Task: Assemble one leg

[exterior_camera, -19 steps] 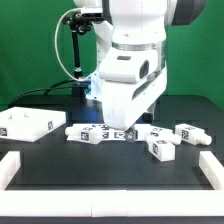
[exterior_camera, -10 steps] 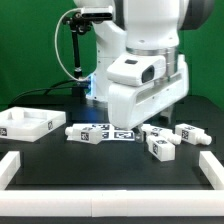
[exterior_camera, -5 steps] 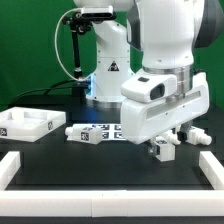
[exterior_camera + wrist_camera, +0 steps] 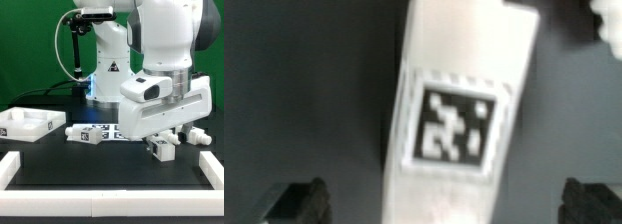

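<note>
Your two-finger gripper (image 4: 445, 200) stands wide open and holds nothing. The short chunky white plastic leg (image 4: 455, 110), with its black-and-white tag facing up, lies on the black table (image 4: 295, 80) between the dark fingertips (image 4: 299, 200), clear of both. In the exterior view this is around four o'clock from centre.

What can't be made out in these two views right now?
Wrist view: the leg is blurred, its ends cut off by the frame.
Wrist view: the pincer shows fingertips only; height above the leg unclear.
Exterior view: the pincer above its fingertips, hidden by the arm's housing.
</note>
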{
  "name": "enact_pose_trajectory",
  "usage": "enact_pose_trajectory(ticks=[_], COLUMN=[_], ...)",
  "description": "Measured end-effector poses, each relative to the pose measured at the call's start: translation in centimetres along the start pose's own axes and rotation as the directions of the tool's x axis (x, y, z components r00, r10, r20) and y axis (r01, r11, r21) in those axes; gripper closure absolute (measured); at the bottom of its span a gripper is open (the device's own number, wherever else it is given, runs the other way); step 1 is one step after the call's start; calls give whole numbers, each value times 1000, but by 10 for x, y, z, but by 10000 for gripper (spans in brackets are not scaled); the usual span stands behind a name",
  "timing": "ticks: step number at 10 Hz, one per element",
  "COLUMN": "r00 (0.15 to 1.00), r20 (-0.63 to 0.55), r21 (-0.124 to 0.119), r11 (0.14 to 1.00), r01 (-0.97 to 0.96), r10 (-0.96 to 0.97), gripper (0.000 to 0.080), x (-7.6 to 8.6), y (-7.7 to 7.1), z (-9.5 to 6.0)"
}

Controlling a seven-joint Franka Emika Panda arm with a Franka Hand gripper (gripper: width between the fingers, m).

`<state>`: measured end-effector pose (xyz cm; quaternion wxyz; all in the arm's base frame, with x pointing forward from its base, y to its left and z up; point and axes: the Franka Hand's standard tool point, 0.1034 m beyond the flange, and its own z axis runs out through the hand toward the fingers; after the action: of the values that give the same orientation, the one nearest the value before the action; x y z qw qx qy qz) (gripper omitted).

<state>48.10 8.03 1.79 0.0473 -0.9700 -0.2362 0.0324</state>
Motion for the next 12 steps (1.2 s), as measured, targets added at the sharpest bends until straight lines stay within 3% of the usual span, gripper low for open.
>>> enact_pose_trajectory(ticks=[2,4,5,9,12], r00=[1000,1000,1000,1000,999], r20=[-5,-4,-7,-7,18], r21=[-2,-2,-3,-7,-21], r11=[1000,1000,1000,1000,999], r01=[-6,-6,-5,-11,-48], r10=[6,6,5,11,49], gripper=[150,421,514,514,514], x=[-2,-2,-1,-5,-43], y=[1,1,1,6,18], z=[4,4,3,-1,-23])
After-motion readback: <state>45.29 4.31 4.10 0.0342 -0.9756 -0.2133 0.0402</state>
